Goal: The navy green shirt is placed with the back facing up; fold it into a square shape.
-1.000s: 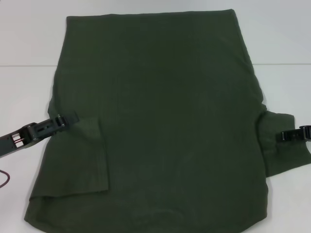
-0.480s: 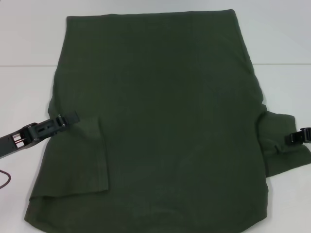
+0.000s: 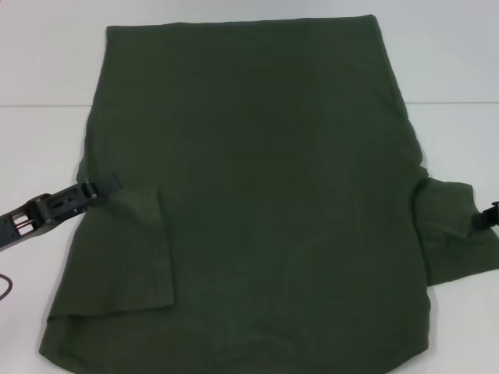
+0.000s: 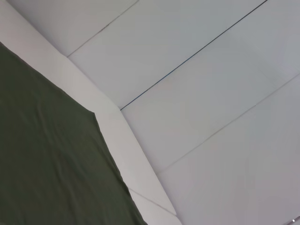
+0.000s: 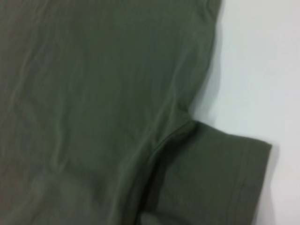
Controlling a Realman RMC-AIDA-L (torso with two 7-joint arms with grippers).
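Both grippers have pulled outward since a second ago: right gripper (image 3: pixel 491 216) now only a tip at the picture's right edge, at the right sleeve's outer edge; left gripper (image 3: pixel 105 185) backed a bit toward the left. Shirt (image 3: pixel 257 195) lies flat, back up, on the white table (image 3: pixel 47 70). Left sleeve (image 3: pixel 129 249) folded in over the body; right sleeve spread out to the side. Left fingers: how far open is unclear, tips at the shirt's left edge, no cloth pinched. Right fingers: cannot tell.
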